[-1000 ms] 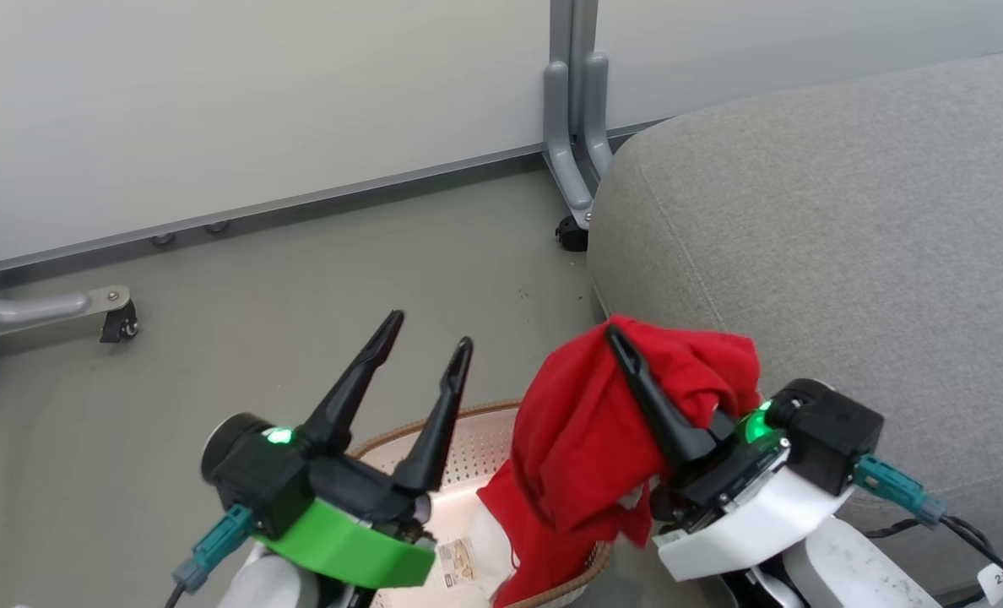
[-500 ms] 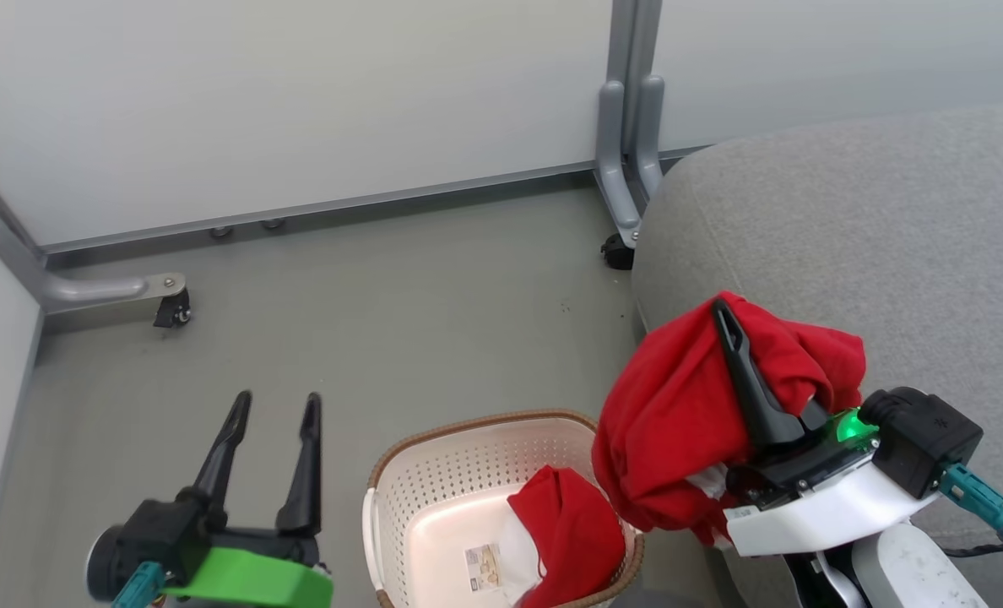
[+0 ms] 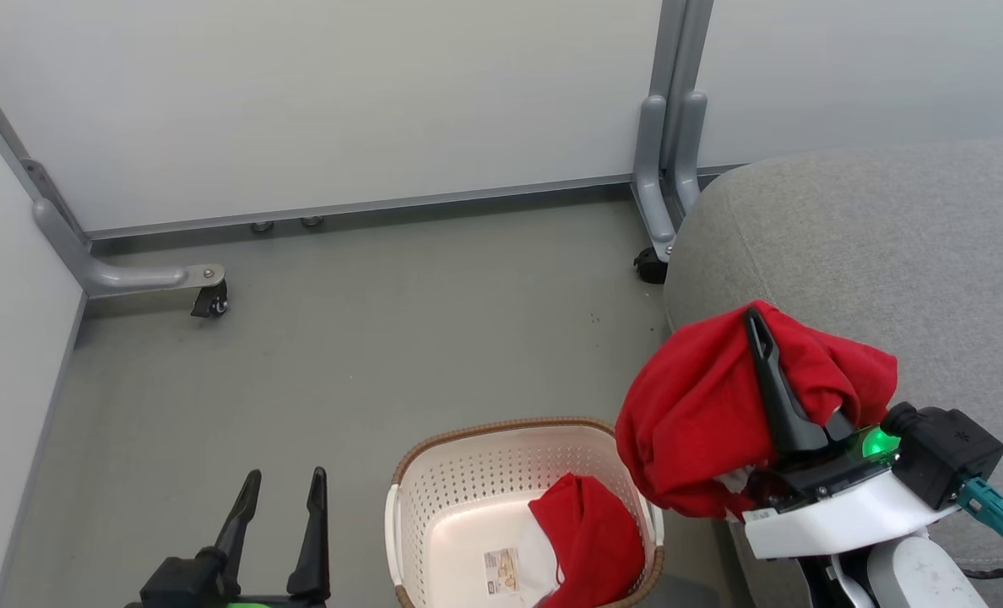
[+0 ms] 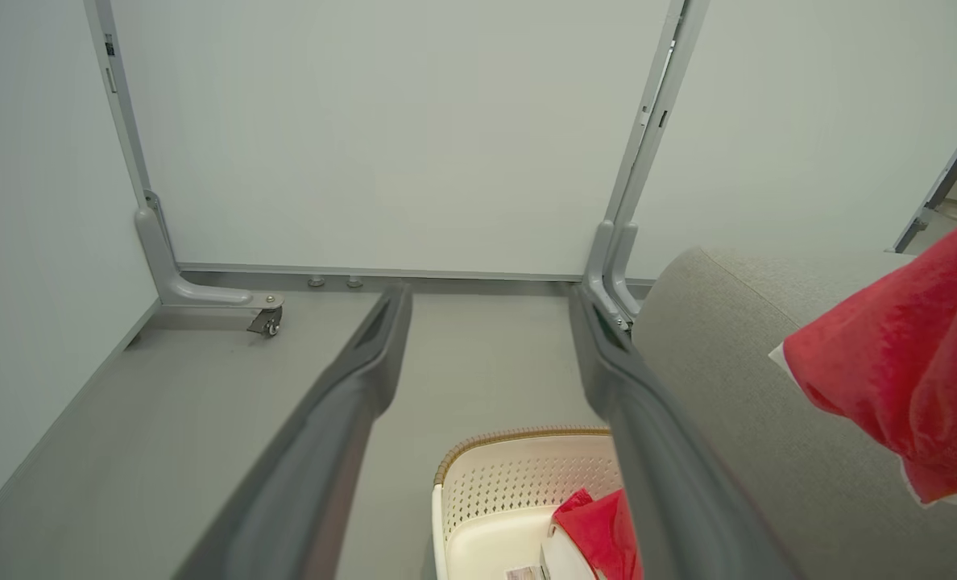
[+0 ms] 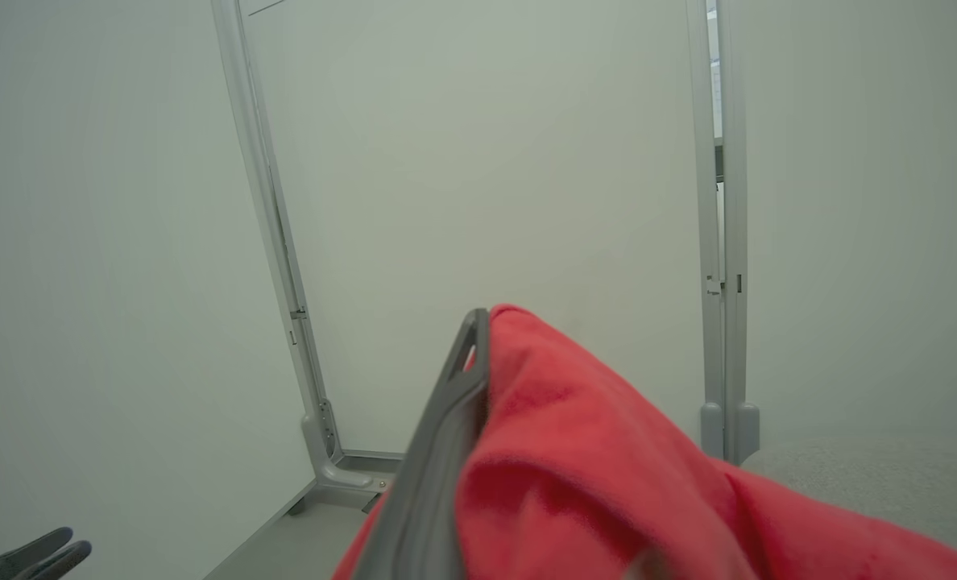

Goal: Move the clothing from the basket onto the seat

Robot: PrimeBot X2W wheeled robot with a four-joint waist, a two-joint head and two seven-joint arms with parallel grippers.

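Right pincer [image 3: 759,329], fingers upraised and clamped on a draped red garment [image 3: 696,414], hangs at the seat [image 3: 890,245] edge; left pincer [image 3: 286,490], spread wide, sits low over open floor [image 3: 383,338] beside the basket [image 3: 501,460] holding a second garment [image 3: 590,540].

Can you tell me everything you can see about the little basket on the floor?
The basket is small, cream plastic, shaped like a rectangle with rounded corners. Its walls are full of tiny holes, and a brown woven-look rim runs round the top. A white handle sticks out on its left side. It stands upright on the grey floor, close beside the grey seat. A red garment lies inside at the right, and a paper label shows on its bottom.
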